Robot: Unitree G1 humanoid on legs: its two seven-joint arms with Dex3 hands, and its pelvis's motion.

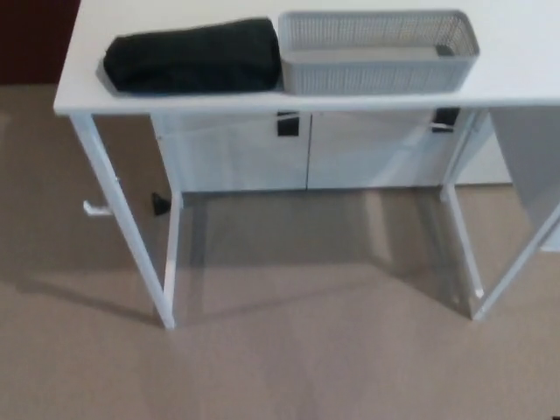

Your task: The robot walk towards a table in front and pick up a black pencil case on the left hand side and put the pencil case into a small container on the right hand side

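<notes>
**One case, one basket, no hands in sight**

A single white bench (pixel 525 52) stands on the beige floor (pixel 289 367), seen from above and a little way off. Two things lie on its top. One black pencil case (pixel 192 57), soft and rounded, rests toward the left end. One grey mesh container (pixel 378 52), long and rectangular, sits to its right; the case's right end lies just beside the container's left wall, and whether they touch cannot be told. The container looks empty.

Four white bench legs show, two on each side. Behind them stands one white cabinet (pixel 306 153) with two doors and two dark handles (pixel 287 124).

Neither robot hand appears in the head view, so the state of the fingers cannot be told.
</notes>
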